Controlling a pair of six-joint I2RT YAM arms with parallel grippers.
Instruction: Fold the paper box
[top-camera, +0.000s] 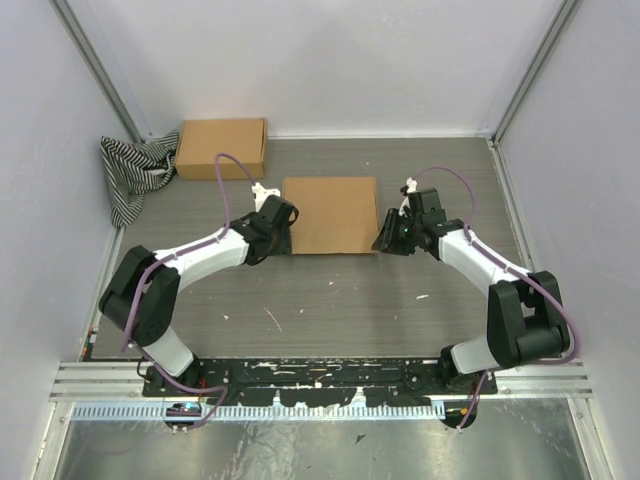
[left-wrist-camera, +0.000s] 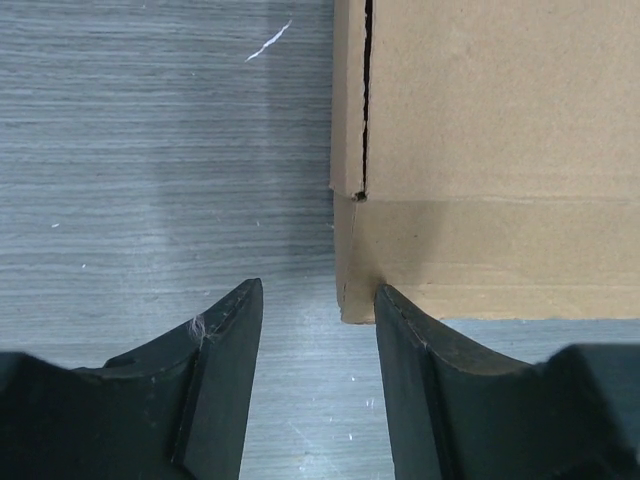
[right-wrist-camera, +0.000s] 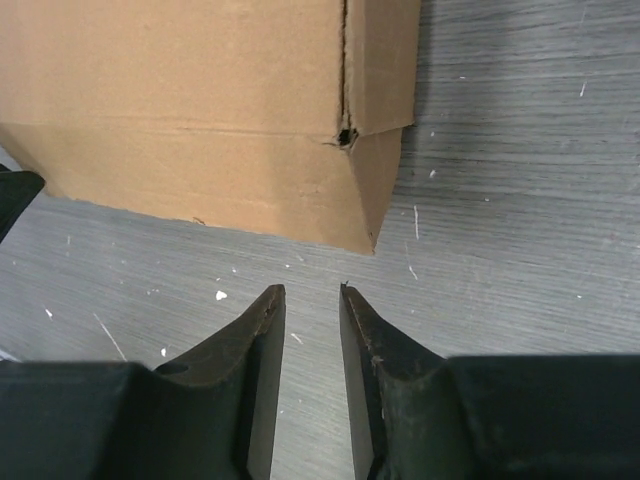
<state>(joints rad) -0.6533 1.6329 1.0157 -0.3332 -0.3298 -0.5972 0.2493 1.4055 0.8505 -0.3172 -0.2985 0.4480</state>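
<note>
The paper box (top-camera: 330, 214) lies at the table's middle as a flat, closed brown cardboard shape with its lid down. My left gripper (top-camera: 280, 225) is at its near left corner. In the left wrist view the box (left-wrist-camera: 480, 150) fills the upper right, and the left gripper (left-wrist-camera: 315, 295) is open and empty, with the box corner just inside its right finger (left-wrist-camera: 400, 330). My right gripper (top-camera: 390, 240) is by the near right corner. In the right wrist view the box (right-wrist-camera: 200, 110) is ahead, and the right gripper (right-wrist-camera: 312, 290) is narrowly open and empty, short of the corner.
A second, fully formed brown cardboard box (top-camera: 222, 148) stands at the back left. A black-and-white striped cloth (top-camera: 135, 170) lies beside it against the left wall. White walls close in the table (top-camera: 330, 300) on three sides.
</note>
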